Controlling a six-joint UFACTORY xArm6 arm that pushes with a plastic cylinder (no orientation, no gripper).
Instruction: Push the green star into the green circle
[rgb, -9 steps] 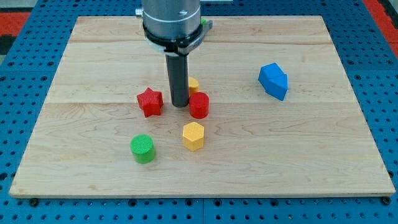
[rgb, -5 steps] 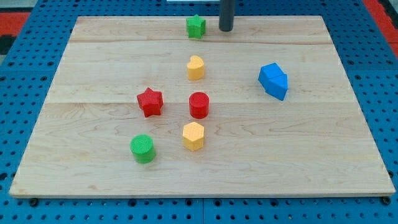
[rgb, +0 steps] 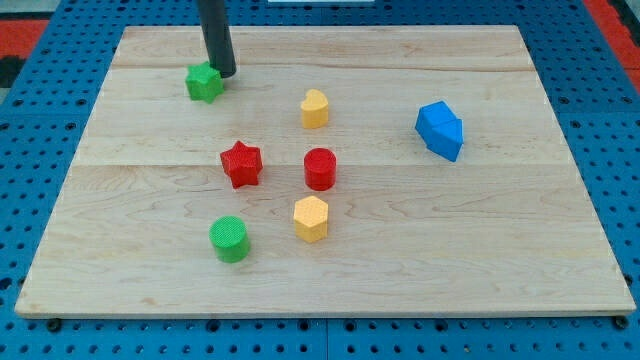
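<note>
Green star (rgb: 204, 83) is seen near the view's top left of the wooden board (rgb: 540, 240), with my tip (rgb: 225, 75) touching or just beside its upper right edge — contact cannot be confirmed at this resolution. No gripper is fitted, so no open or closed state applies; the arm ends in a plain dark rod, which enters from the view's top and is cut off by the frame edge.

Items listed largest to smallest:

- Wooden board: light planks, laid on a blue pegboard surface (rgb: 30, 200) that is visible along all sides.
- Blue block (rgb: 440, 130): an angular shape, placed at the view's right, well apart from everything else.
- Red star (rgb: 241, 164): located near the board's middle, to the left of the red cylinder (rgb: 320, 169), with a clear gap between them.
- Green circle (rgb: 230, 239): a short cylinder, found toward the view's bottom left, below the red star and well apart from the green star.
- Yellow hexagonal block (rgb: 311, 218): set just below the red cylinder, to the right of the green circle.
- Yellow block (rgb: 315, 108): a rounded shape with a pointed side — exact form cannot be made out — positioned above the red cylinder and to the right of the green star.

The red star lies roughly between the green star and the green circle.
</note>
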